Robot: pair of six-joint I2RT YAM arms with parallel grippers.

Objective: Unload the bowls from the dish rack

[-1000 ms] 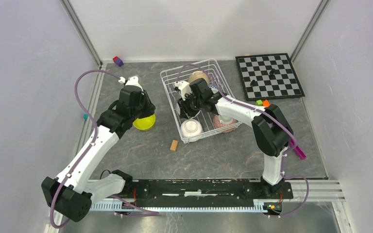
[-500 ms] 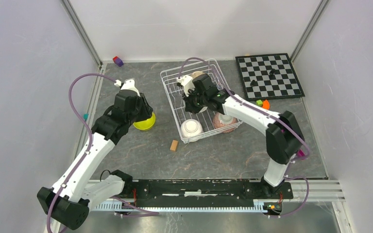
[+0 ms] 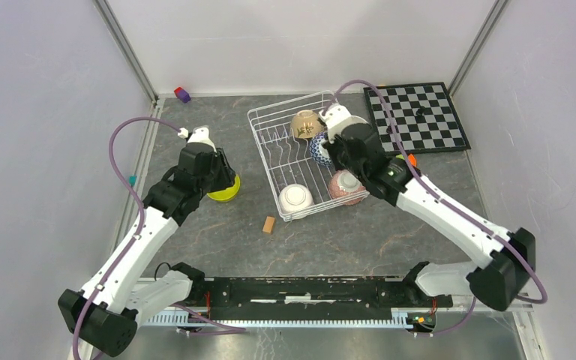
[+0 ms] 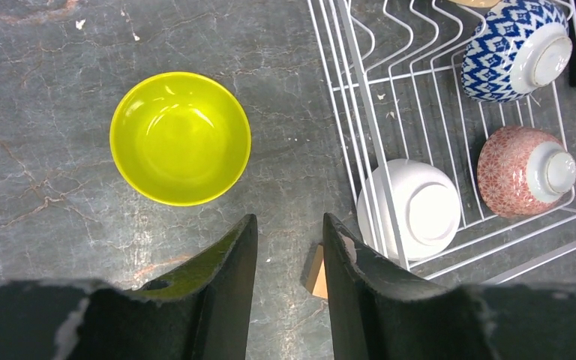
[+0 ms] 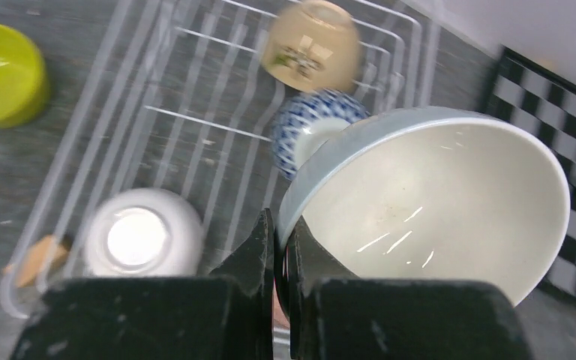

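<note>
My right gripper (image 5: 281, 240) is clamped on the rim of a plain white round ceramic bowl (image 5: 435, 202), held above the far right of the white wire dish rack (image 3: 266, 150). My left gripper (image 4: 285, 255) hangs empty, fingers parted, just near of the lime-green round ceramic bowl (image 4: 180, 139), which stands upright on the grey table (image 4: 45, 60) left of the rack.

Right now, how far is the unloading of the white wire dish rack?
Done: the lime-green round bowl sits on the table beside the white wire dish rack. In hand: the right gripper pinches the rim of a plain white bowl. Left inside: the beige bowl, the blue-and-white patterned bowl, the pink-red speckled bowl and a second white bowl.
</note>
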